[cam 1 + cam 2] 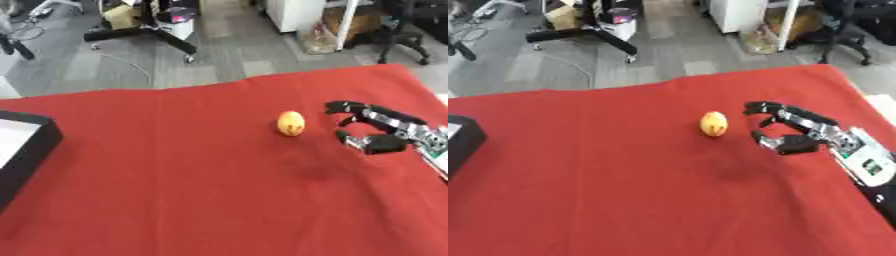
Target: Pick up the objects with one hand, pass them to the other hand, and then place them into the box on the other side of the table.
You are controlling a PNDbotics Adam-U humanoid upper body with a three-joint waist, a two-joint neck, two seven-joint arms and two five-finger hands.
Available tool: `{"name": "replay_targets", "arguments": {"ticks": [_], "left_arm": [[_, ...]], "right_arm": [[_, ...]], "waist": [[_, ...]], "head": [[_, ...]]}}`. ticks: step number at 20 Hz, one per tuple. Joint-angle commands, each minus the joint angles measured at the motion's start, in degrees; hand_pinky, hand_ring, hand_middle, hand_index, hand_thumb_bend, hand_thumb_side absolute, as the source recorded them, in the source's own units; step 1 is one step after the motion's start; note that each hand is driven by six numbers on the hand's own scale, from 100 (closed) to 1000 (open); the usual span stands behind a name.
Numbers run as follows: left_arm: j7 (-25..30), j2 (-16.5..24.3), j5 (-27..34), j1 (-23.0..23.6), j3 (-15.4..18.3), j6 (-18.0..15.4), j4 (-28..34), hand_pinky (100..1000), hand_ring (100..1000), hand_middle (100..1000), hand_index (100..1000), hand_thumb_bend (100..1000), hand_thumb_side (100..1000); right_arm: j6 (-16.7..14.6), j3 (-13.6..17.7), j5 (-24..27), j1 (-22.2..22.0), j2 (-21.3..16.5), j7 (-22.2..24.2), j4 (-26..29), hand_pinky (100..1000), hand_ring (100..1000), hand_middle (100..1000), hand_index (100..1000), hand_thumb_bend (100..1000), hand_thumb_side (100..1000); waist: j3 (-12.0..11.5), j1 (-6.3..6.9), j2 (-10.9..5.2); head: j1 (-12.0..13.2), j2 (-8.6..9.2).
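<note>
Red cloth-covered surface [175, 190] fills most of frame. Small yellow-orange round ball [291, 123] sits right of centre, resting on cloth, untouched. Right hand [798, 131] enters from right edge, just beside object but apart from it; fingers [765, 107] spread and slightly curved toward object, thumb below, grasping nothing. Black box [24, 150] with pale inside at left edge, well apart from object. Left hand not visible.
</note>
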State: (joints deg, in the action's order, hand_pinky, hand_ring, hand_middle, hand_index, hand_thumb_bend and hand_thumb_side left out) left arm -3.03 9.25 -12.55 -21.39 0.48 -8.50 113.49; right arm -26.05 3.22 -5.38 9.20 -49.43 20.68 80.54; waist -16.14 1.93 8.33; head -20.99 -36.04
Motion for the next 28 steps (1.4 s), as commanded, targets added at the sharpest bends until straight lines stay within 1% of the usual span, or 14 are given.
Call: {"name": "replay_targets", "arguments": {"ticks": [1, 2, 4, 6, 11, 14, 20, 28], "left_arm": [[0.45, 0.18, 0.83, -0.95, -0.26, -0.73, 1.1, 526, 515, 545, 746, 431, 638], [0.48, 0.11, 0.93, -1.05, -0.32, -0.81, 1.1, 525, 509, 536, 742, 428, 635], [0.43, -0.41, 1.54, -1.89, -0.84, -1.49, 1.1, 524, 507, 534, 741, 426, 635], [0.45, -0.63, 1.93, -2.3, -1.12, -1.83, 1.1, 523, 506, 533, 742, 425, 635], [0.56, -0.82, 2.31, -2.67, -1.42, -2.2, 1.1, 523, 505, 531, 743, 423, 635], [0.75, -0.95, 2.35, -2.79, -1.61, -2.43, 1.1, 523, 504, 530, 743, 423, 635], [0.96, -1.17, 2.47, -2.98, -1.84, -2.7, 1.1, 523, 504, 529, 744, 424, 633], [1.15, -1.24, 2.81, -3.18, -2.07, -3.16, 1.1, 524, 504, 528, 745, 424, 634]], "right_arm": [[-0.64, 0.48, -1.92, 0.62, -2.98, -1.84, 0.14, 824, 1000, 1000, 927, 100, 531], [-0.67, 0.5, -2.13, 0.71, -2.94, -2.17, 0.03, 819, 998, 1000, 926, 100, 508], [0.16, 1.42, -2.31, 1.92, -2.89, -3.41, -0.76, 819, 997, 1000, 926, 100, 519], [0.88, 1.51, -2.87, 2.67, -2.85, -5.07, -1.09, 817, 994, 1000, 926, 100, 530], [1.24, 0.42, -4.81, 3.53, -2.75, -9.23, -0.06, 815, 984, 998, 925, 100, 544], [1.4, -0.28, -5.4, 4.01, -2.56, -10.3, 0.68, 813, 981, 994, 925, 100, 555], [1.97, -1.16, -5.16, 5.3, -1.98, -9.63, 1.02, 810, 980, 988, 923, 100, 573], [2.45, -2.55, -6.37, 6.64, -0.18, -6.25, -0.74, 808, 973, 976, 915, 100, 601]], "waist": [[-0.03, -0.03, 0.1], [-0.13, 0.0, 0.2], [-1.17, -0.02, 1.06], [-1.74, -0.03, 1.51], [-2.39, -0.04, 1.97], [-2.56, 0.01, 2.04], [-2.85, 0.08, 2.19], [-2.93, 0.12, 2.42]], "head": [[-0.38, 1.03], [-0.12, 1.1], [0.37, 1.7], [0.47, 1.92], [0.22, 1.88], [0.01, 1.92], [-0.34, 2.04], [-0.53, 2.11]]}}
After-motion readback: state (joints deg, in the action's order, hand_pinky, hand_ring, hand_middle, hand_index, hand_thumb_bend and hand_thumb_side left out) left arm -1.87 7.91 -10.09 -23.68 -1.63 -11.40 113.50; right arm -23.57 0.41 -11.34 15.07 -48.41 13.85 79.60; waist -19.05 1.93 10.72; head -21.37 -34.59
